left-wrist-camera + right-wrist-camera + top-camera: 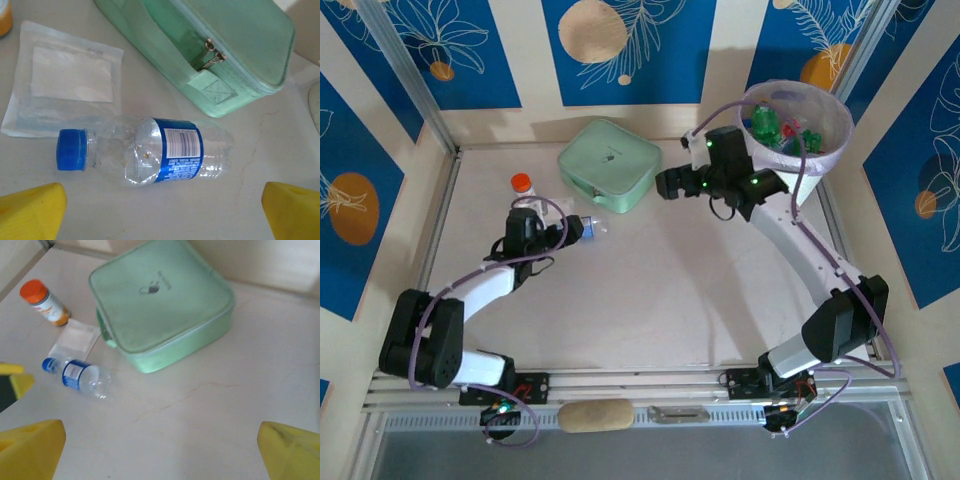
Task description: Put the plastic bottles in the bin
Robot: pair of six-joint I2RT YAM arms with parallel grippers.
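A clear plastic bottle (pixel 150 155) with a blue label and a blue cap (pixel 72 149) lies on its side on the table, the cap pointing left in the left wrist view. My left gripper (pixel 162 215) stands open just short of it, with nothing between its yellow fingers (pixel 30 212). From above, the bottle (pixel 592 229) lies just right of the left gripper (pixel 563 232). My right gripper (pixel 666 185) is open and empty over the table beside the bin (pixel 817 162), which holds several bottles (pixel 765 122). The right wrist view has the lying bottle (pixel 80 377) far ahead of the right gripper (pixel 162 450).
A mint-green zip pouch (pixel 608 165) lies at the back centre, close behind the lying bottle (pixel 210 45). A flat white sachet (pixel 65 80) lies by the bottle's cap. An orange-capped pill bottle (pixel 45 302) stands further left. Walls close the table at the back and sides.
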